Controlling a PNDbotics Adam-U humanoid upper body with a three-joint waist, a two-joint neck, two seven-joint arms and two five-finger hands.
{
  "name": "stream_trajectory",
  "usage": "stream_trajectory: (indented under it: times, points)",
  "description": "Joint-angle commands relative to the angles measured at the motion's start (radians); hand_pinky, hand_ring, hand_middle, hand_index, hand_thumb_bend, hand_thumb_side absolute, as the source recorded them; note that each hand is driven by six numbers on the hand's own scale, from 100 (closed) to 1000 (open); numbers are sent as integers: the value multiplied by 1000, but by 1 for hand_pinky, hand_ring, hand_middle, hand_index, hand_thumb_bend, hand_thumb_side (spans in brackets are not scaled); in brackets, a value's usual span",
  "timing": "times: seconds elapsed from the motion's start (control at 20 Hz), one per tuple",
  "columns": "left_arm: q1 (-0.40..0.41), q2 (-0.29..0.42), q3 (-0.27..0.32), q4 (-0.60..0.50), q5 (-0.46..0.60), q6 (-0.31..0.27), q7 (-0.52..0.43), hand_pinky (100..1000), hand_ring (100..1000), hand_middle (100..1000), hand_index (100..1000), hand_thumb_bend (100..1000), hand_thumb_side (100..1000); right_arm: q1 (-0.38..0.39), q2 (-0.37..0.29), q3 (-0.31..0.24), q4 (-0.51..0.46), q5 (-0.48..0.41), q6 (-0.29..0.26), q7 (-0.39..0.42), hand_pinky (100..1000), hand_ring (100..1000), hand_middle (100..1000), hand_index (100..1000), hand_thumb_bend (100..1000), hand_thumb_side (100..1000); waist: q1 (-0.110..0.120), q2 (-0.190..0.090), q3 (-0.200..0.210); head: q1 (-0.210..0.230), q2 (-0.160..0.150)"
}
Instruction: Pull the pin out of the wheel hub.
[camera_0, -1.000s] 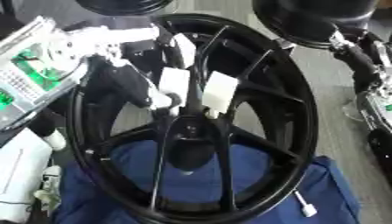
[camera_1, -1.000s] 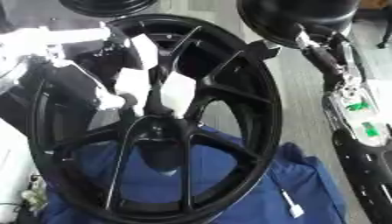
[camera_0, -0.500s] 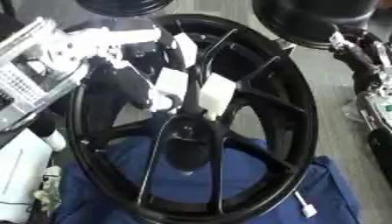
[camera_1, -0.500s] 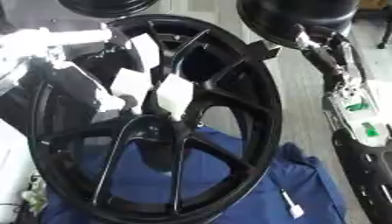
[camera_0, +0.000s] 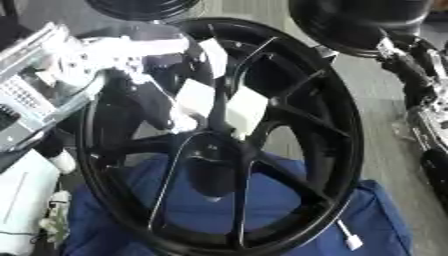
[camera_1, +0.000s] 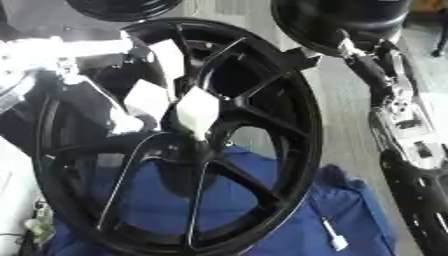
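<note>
The robot's left hand (camera_0: 206, 102), fingers curled at the hub of the large black spoked wheel (camera_0: 337, 125) at frame centre, pin unseen, could slip off and jolt the wheel.

There were three black wheels (camera_0: 289, 125), one blue cloth (camera_0: 376, 215), and what looked like three white blocks (camera_0: 247, 107).

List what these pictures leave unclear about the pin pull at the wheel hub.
- Pin: not made out in either view; the left hand is beside the hub of the wheel.
- Left hand's grip: its fingertips sit at the hub, blurred, so whether they pinch anything cannot be told.
- Right hand: its fingers show at the upper right, by the rim of another black wheel; whether they touch it cannot be told.
- Small white thing on the blue cloth: too small to name.
</note>
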Motion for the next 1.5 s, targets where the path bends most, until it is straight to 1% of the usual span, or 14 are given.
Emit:
stream_trajectory:
  times: [0.05, 0.3, 0.35, 0.65, 0.95, 1.2, 1.5]
  points:
    - [-18, 14, 8, -9, -26, 141, -170, 680, 668, 681, 704, 362, 100, -7, -20, -6, -8, -4, -4, 1, 809, 675, 679, 767, 477, 366, 5, -19, 0, 3, -15]
    - [-15, 9, 5, 11, -53, 121, -214, 691, 700, 716, 729, 356, 100, -5, -20, -5, -8, -6, -4, 3, 809, 676, 679, 768, 472, 368, 2, -18, -1, 6, -16]
    - [-15, 8, 6, 14, -57, 119, -220, 695, 712, 734, 748, 354, 100, -5, -21, -6, -7, -7, -4, 2, 809, 676, 679, 768, 471, 369, 1, -18, -1, 6, -16]
    - [-10, 13, 18, 16, -60, 116, -239, 710, 738, 742, 770, 343, 100, -4, -21, -5, -5, -9, -5, 4, 810, 676, 680, 768, 465, 371, 1, -17, 1, 7, -17]
    - [-4, 24, 28, 10, -60, 113, -241, 710, 738, 740, 761, 360, 100, -2, -21, -4, -4, -10, -5, 5, 810, 676, 680, 769, 460, 373, 0, -17, 1, 8, -18]
    - [-1, 29, 26, 11, -60, 96, -241, 707, 732, 728, 742, 378, 100, -4, -22, -4, -4, -10, -5, 6, 810, 676, 680, 769, 456, 375, -1, -17, 2, 8, -16]
    - [1, 27, 16, 27, -71, 67, -241, 693, 705, 695, 706, 343, 100, -3, -22, -2, -4, -13, -5, 8, 810, 676, 680, 769, 452, 377, -2, -16, 2, 9, -19]
